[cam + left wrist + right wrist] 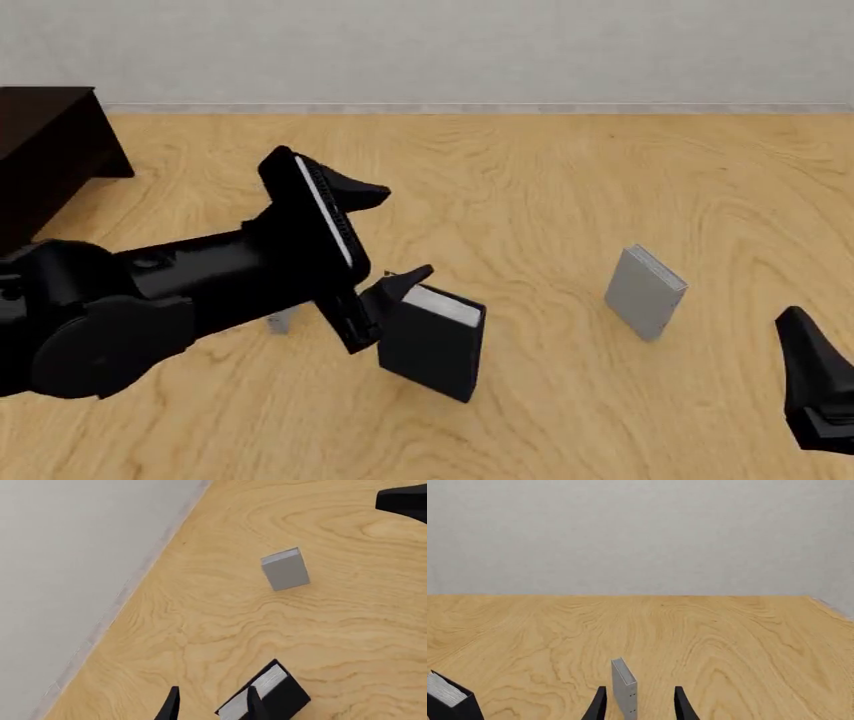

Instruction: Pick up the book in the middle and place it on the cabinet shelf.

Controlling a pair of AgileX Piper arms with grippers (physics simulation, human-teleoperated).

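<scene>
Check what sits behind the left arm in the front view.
A small patch of light-grey book shows just below the left arm, left of the black book. The arm covers the rest of it, so its pose cannot be judged.

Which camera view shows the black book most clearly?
The front view: the black book stands partly behind the left gripper. The left wrist view shows it partly behind a finger; the right wrist view shows only one corner.
</scene>
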